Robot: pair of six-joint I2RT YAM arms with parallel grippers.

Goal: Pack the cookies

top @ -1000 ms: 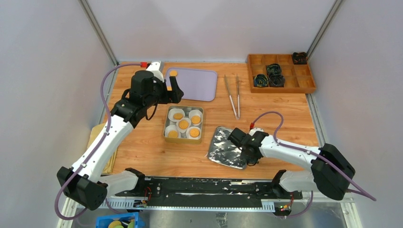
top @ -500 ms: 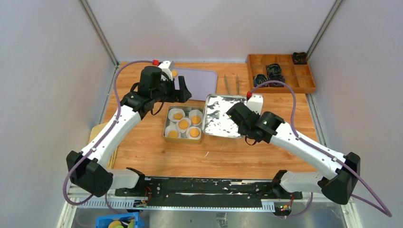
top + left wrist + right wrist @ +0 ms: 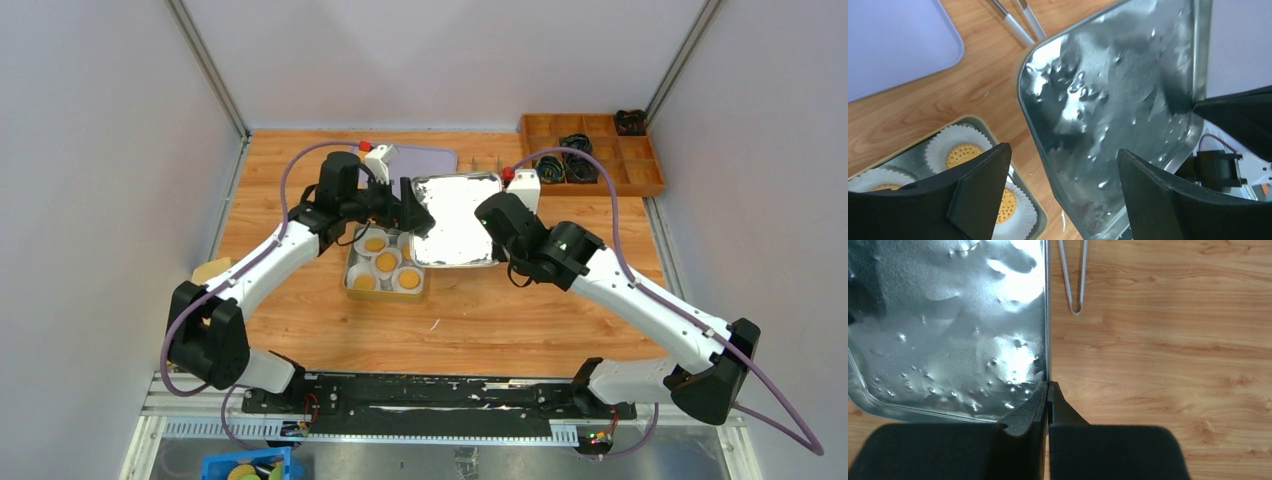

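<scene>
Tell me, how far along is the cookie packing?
Done: the cookies sit in paper liners inside the tin. In hand: the right gripper is shut on the edge of the lid, holding it raised next to the tin, and the left gripper is open at its other side. Left: the lid is not yet on the tin, so closing it looks like the remaining step.

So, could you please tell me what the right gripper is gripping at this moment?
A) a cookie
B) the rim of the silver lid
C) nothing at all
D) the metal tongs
B: in the right wrist view the right gripper is closed on the rim of the silver lid, while the tongs lie apart on the wood.
</scene>
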